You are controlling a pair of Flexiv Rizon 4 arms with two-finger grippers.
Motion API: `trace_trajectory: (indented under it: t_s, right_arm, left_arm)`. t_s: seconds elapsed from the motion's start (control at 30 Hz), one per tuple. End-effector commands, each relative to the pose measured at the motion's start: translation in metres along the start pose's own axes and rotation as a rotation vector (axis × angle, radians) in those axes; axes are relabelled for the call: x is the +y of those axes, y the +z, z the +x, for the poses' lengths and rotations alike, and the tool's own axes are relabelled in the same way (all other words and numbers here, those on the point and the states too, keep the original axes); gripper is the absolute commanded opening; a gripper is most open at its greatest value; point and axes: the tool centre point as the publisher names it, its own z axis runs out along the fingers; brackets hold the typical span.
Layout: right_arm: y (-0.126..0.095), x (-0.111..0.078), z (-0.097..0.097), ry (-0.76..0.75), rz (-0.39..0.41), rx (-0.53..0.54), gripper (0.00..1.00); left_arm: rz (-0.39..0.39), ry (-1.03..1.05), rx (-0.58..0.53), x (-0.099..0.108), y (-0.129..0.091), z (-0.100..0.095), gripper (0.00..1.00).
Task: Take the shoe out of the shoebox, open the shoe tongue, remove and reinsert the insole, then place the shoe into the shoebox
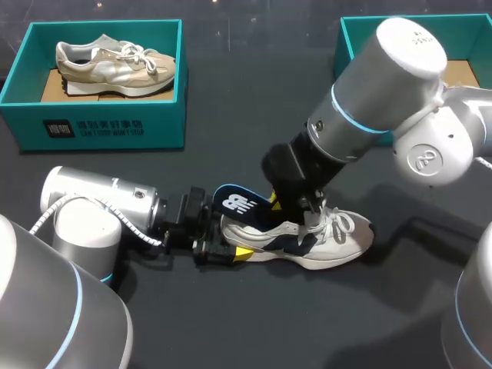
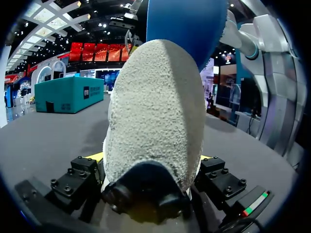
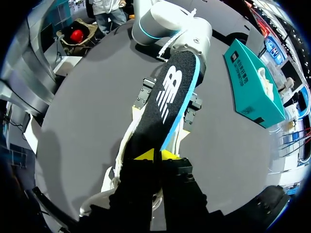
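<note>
Dark table (image 1: 231, 330): sneaker (image 1: 342, 238) clamped at the heel by left gripper (image 1: 231, 250); insole (image 3: 170, 97), pinched by right gripper (image 3: 156, 155), slanted heelward along the shoe.

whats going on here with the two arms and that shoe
The left gripper is clamped on the heel of the shoe, which sits on the table outside the boxes. The right gripper pinches the middle of the insole, which sticks up out of the shoe with only its front end inside. Whether it is coming out or going back in cannot be told. A second shoe lies in the shoebox at the back left.
</note>
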Motion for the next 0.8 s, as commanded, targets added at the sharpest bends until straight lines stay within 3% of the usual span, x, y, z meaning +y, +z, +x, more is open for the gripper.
trace_trajectory:
  t_s: [0.03,0.17,0.23,0.4,0.6,0.8]
  right_arm:
    - [-0.002,0.003,-0.002,-0.003,-0.021,0.026,0.00]
    - [-0.003,0.004,-0.003,0.024,-0.064,0.060,0.00]
    - [-0.002,0.004,-0.004,0.034,-0.082,0.075,0.21]
    - [-0.001,0.000,-0.007,0.064,-0.129,0.106,0.36]
    - [0.003,-0.001,-0.010,0.112,-0.220,0.138,0.45]
    - [0.003,0.004,-0.013,0.164,-0.266,0.193,0.45]
  left_arm:
    - [-0.003,0.000,0.001,0.003,0.000,-0.001,0.00]
    - [-0.003,0.000,0.001,0.003,0.000,-0.001,0.00]
    - [-0.003,0.000,0.001,0.003,0.000,-0.001,0.00]
    - [-0.003,0.000,0.001,0.003,0.000,-0.001,0.00]
    - [-0.003,0.000,0.001,0.003,0.000,-0.001,0.00]
    - [-0.003,0.000,0.001,0.003,0.000,-0.001,0.00]
